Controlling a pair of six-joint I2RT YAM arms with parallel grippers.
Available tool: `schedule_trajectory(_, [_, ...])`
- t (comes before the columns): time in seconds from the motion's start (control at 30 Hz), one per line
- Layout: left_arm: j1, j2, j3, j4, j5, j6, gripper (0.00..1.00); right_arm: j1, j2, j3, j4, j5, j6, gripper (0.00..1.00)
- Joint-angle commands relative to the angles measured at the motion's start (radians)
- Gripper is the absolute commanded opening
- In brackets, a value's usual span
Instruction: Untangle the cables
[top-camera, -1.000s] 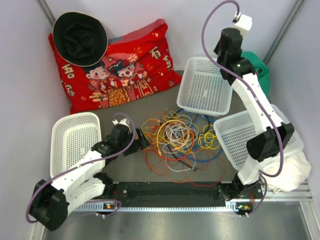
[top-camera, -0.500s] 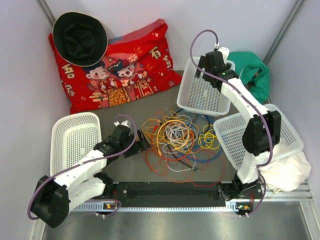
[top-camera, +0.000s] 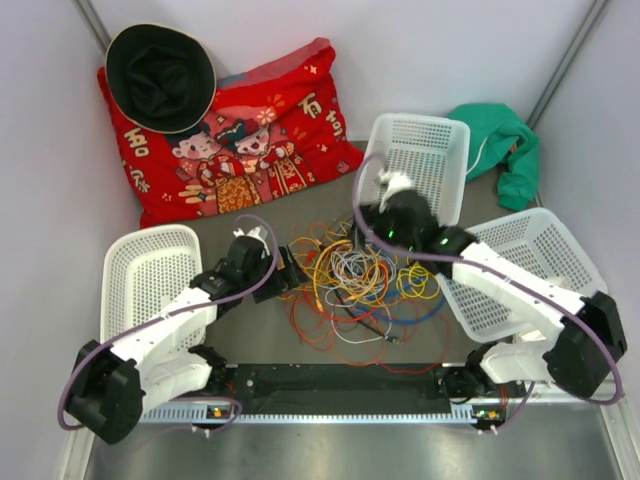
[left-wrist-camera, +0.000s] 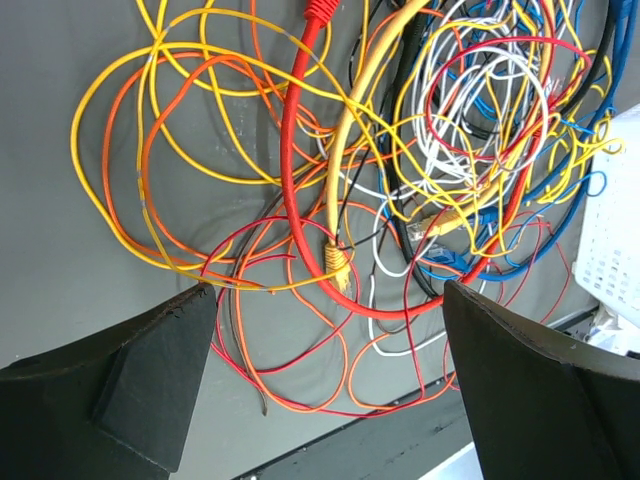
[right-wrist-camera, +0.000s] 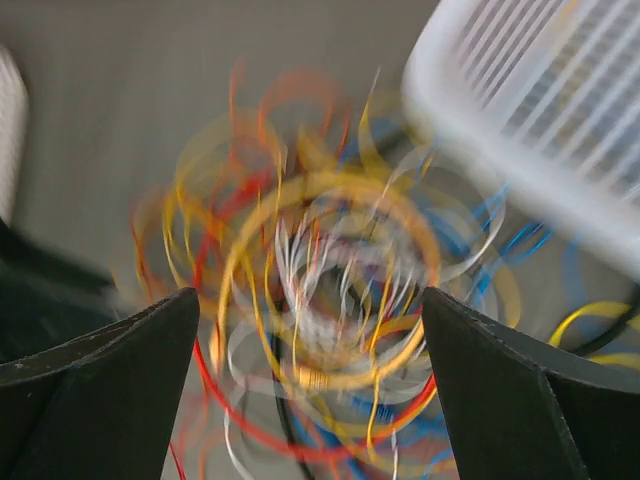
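Top external shows three white baskets (top-camera: 140, 290) near one tangle of cables (top-camera: 345, 270).

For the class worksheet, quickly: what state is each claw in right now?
Left claw: open, holding nothing.
Right claw: open, holding nothing.

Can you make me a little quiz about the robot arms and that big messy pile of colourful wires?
1. True or false: the left claw and the right claw are both open and hold nothing.
2. How many white baskets stand around the cables? A: two. B: three. C: five.
3. Fill in the missing word: the crumpled cloth in the far right corner is ____.

Key: 1 true. 2 B. 3 green.
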Motion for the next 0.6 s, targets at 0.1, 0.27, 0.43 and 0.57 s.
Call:
schedule_trajectory(0.1, [-0.004,-0.052,0.045,-0.033,-0.020,0.000,0.99,0.176,0.043,-0.250,0.094,-0.085,0.008,0.91])
schedule_trajectory(0.27, [-0.002,-0.084,0.041,-0.066,-0.026,-0.009,0.99,0.247,0.142,-0.228,0.116,-0.100,-0.012,0.87])
schedule_trajectory(0.43, [-0.002,-0.127,0.022,-0.090,-0.040,-0.017,0.99,0.314,0.285,-0.186,0.116,-0.096,-0.018,0.84])
schedule_trajectory(0.57, [-0.004,-0.146,0.021,-0.108,-0.048,-0.018,0.99,0.336,0.327,-0.180,0.107,-0.039,0.011,0.33])
